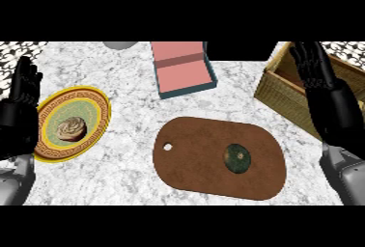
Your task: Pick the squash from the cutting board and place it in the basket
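Squash [238,157], dark green and round, sits on the cutting board [206,169], likely hard, smooth and prone to roll, so I'd cup its sides with my right hand [324,91], now open and empty beside the basket [281,91].

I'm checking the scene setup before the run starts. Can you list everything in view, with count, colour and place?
squash: one, dark green, on the cutting board's right part
cutting board: one, brown, centre of the counter
basket: one, tan wicker, right edge
plate: one, yellow rim with green centre, left side
cupcake: one, beige, on the plate
box: one, pink inside with teal sides, top centre
grey object: one, top edge, cut off, cannot tell what it is
counter: white-grey marble
left hand: black, open, left edge
right hand: black, open, over the basket's near side
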Robot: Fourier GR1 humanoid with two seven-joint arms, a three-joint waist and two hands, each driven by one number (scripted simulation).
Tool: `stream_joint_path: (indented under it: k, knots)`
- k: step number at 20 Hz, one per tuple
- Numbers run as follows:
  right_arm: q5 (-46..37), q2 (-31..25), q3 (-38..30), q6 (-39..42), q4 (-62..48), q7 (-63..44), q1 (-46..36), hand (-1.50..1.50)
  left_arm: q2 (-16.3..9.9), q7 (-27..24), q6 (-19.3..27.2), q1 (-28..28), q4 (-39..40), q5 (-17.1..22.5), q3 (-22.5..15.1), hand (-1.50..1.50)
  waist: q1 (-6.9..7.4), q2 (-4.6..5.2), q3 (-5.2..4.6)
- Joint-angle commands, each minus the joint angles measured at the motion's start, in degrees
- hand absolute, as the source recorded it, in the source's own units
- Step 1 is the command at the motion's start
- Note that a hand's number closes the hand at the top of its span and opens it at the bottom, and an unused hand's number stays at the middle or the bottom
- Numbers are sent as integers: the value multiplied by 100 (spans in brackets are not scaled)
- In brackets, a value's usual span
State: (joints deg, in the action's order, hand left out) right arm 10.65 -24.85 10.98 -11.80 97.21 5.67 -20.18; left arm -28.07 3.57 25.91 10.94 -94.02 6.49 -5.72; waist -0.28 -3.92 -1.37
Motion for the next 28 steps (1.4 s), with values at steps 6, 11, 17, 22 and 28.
stream_joint_path:
  k: [6,11,17,22,28]
  knots:
    - [1522,848,1324,1952,248,75,-383,150,617,914,-840,-1118,942,761,-864,0,571,681,133]
    - [490,845,3056,2905,359,626,-181,-150,637,1190,-1187,-1447,1228,922,-1086,0,214,426,135]
    - [-1318,132,3020,1912,1207,-78,8,-150,689,890,-1275,-1840,1381,1068,-866,0,-87,327,124]
    - [-2075,-1051,1988,2128,1578,-799,-868,-150,508,933,-1323,-1875,1313,1121,-685,0,-145,310,121]
    - [-1224,-2227,863,3582,1909,-1484,-1847,-150,495,1004,-1450,-1768,1278,1117,-691,0,-71,365,125]
